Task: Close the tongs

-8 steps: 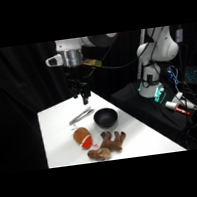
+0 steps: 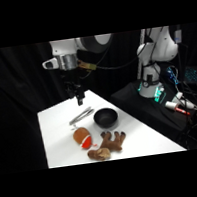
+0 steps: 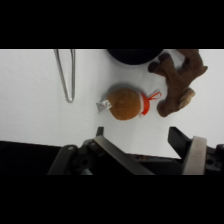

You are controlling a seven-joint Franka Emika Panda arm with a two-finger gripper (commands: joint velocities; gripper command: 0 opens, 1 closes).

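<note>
Only the gripper has shifted in the last half second: it (image 2: 80,100) hangs a little further left over the far part of the white table (image 2: 57,142), and the objects below lie where they lay.

From the side, the tongs (image 2: 82,117) rest flat on the table, below the gripper and clear of it, their two slim arms running close together. At about 3 o'clock from them sits the black bowl (image 2: 105,117), just beside their end. At 6 o'clock from the tongs lies a round brown toy with a red band (image 2: 82,137), and at 4 o'clock from that, a brown plush animal (image 2: 107,145) sprawls near the table's front edge.

Down the wrist camera (its frame turned relative to the table), the tongs (image 3: 66,72) sit at 11 o'clock, arms meeting in a narrow rounded end. The round toy (image 3: 125,103) is centre, the plush (image 3: 177,80) at 2 o'clock, the bowl (image 3: 132,56) at 12. The gripper's two fingers (image 3: 195,155) stand wide apart with nothing between them.
</note>
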